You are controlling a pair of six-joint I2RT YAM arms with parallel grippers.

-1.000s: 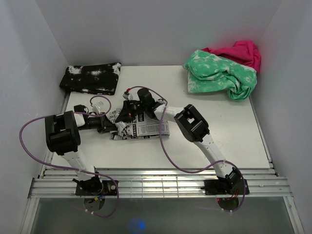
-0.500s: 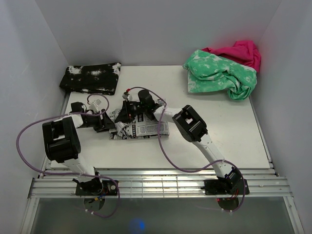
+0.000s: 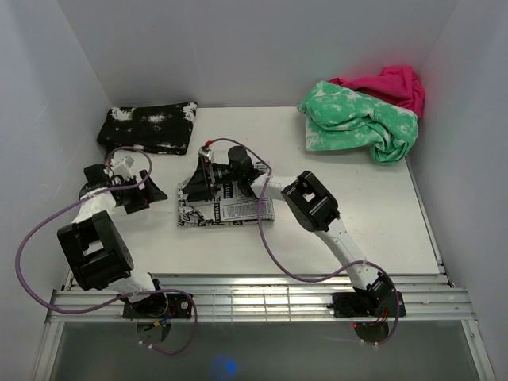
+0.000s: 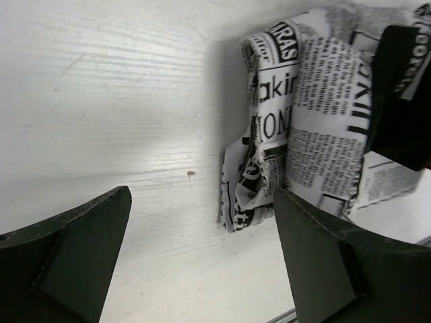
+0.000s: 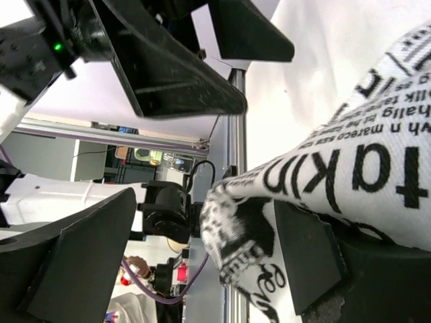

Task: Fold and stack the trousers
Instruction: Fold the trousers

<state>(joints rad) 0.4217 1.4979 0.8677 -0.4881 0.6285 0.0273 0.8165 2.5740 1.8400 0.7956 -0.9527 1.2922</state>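
The trousers [image 3: 226, 208] lay folded on the table [image 3: 357, 214]. The left hand [image 4: 201, 202] gaped empty beside them, and the right hand [image 5: 205, 202] spread wide over them, gripping nothing.

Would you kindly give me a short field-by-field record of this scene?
trousers: folded, flat on the table, left of centre
left gripper: open, beside the trousers, holding nothing
right gripper: open, over the trousers' far-left corner, a fold between its fingers
other garments: black speckled garment folded at back left; green-and-white garment and pink garment heaped at back right
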